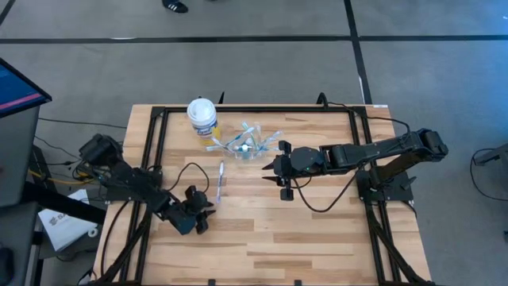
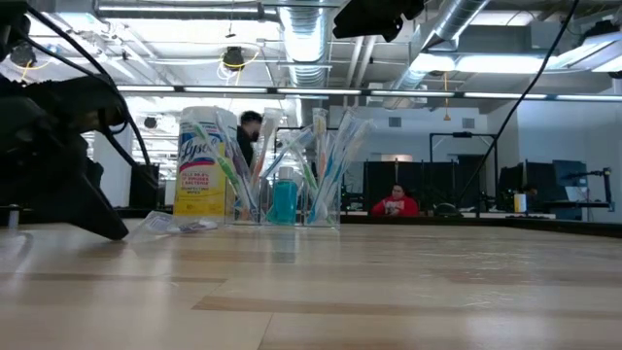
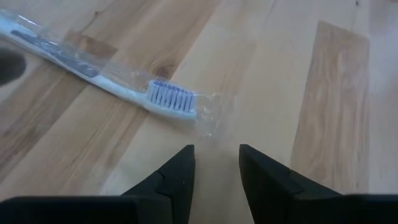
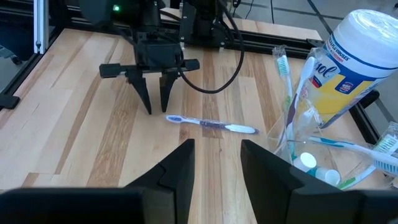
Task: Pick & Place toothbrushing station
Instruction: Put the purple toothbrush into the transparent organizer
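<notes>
Clear plastic cup (image 1: pixel 248 149) stood near the table's back edge, bristling with toothbrushes, a blue tube inside. One wrapped toothbrush (image 1: pixel 220 181) lay loose on the wood, apparently left to collect. Left gripper (image 1: pixel 202 220) hung just beside it, fingers spread and empty; right gripper (image 1: pixel 284 187) waited near the cup, fingers parted.

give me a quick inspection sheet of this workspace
surface: light wooden table, black frame.
job's things: clear plastic cup holding toothbrushes and a small blue tube; one wrapped white-and-blue toothbrush lying loose.
clutter: white-lidded yellow canister beside the cup.
grippers: left gripper open, empty, near the loose brush; right gripper open, empty, near the cup.
cables: black cable looping over the table.
surroundings: seated person in red far behind.
</notes>
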